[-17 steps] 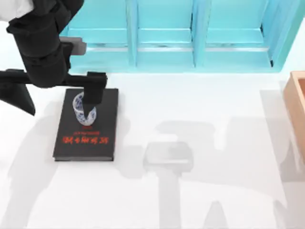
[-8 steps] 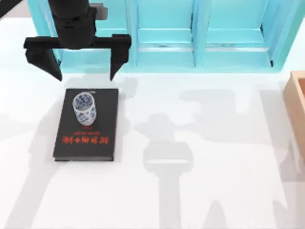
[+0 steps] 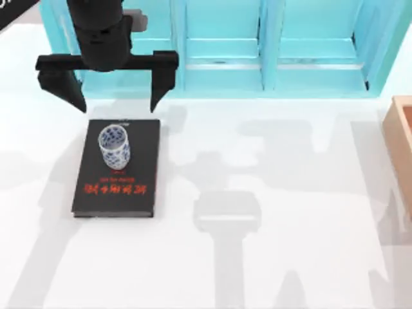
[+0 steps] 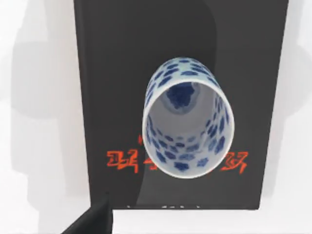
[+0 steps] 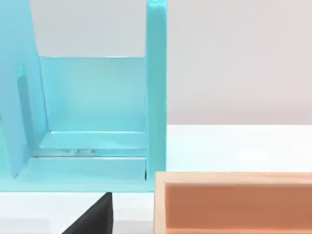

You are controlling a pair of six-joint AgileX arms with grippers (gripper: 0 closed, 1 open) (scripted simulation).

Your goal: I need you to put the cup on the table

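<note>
**Operator:** State the position of the cup and what it rests on.

**Technician:** The cup (image 3: 114, 147) stands upright on the black book (image 3: 116, 168), on the half toward the shelf unit. The book lies flat on the table (image 3: 270, 257), at the table's left. In the left wrist view the cup (image 4: 187, 117) opens toward the camera; the blue lattice pattern covers its wall inside and out.

**Operator:** Any legible markings?

**Technician:** The book (image 4: 117, 73) carries one large line of red lettering (image 3: 114, 189), with smaller red text beside it. The characters cannot be read, and the cup covers the middle of the line in the left wrist view.

**Operator:** Tool state?

**Technician:** The left gripper (image 3: 108, 87) hangs beyond the book's far edge, in front of the shelf unit, with its fingers spread wide and nothing between them. It does not touch the cup. A dark fingertip (image 4: 95, 219) enters the left wrist view's edge. For the right gripper, one dark fingertip (image 5: 95, 217) appears in the right wrist view; its opening cannot be determined.

**Operator:** Surroundings?

**Technician:** The tabletop is plain white and crossed by grey shadows. A wooden box (image 3: 400, 148) is cut off by the right edge. The turquoise shelf unit (image 3: 225, 51) spans the far side, its top out of frame.
</note>
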